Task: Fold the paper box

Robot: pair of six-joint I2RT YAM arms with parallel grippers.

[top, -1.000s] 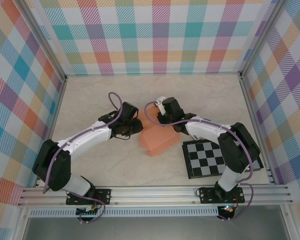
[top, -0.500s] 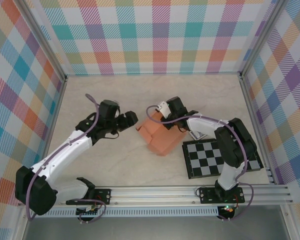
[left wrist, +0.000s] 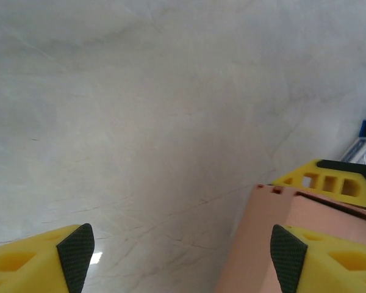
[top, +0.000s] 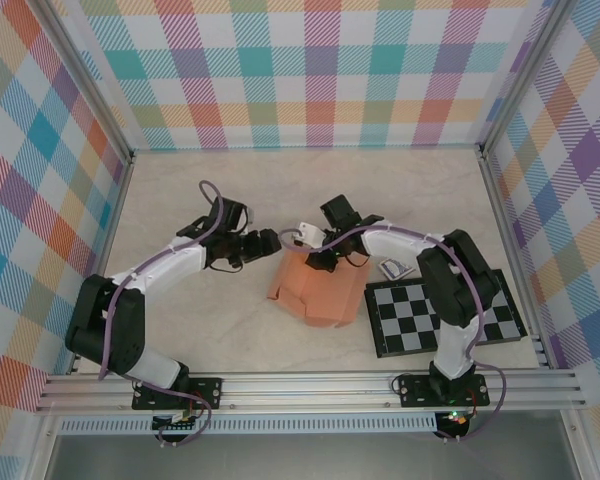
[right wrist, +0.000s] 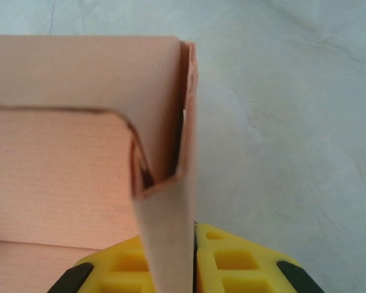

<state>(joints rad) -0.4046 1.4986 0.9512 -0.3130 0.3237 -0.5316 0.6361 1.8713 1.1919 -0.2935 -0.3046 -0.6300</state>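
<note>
Right gripper (top: pixel 316 257) pinches the paper box (top: pixel 320 296), long axis roughly left-right.

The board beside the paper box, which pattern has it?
The board has black and white checks; see top external view.

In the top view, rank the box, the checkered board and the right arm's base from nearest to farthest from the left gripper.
From the left gripper:
1. box, just right of it.
2. board, farther right.
3. right arm's base, near edge.
</note>
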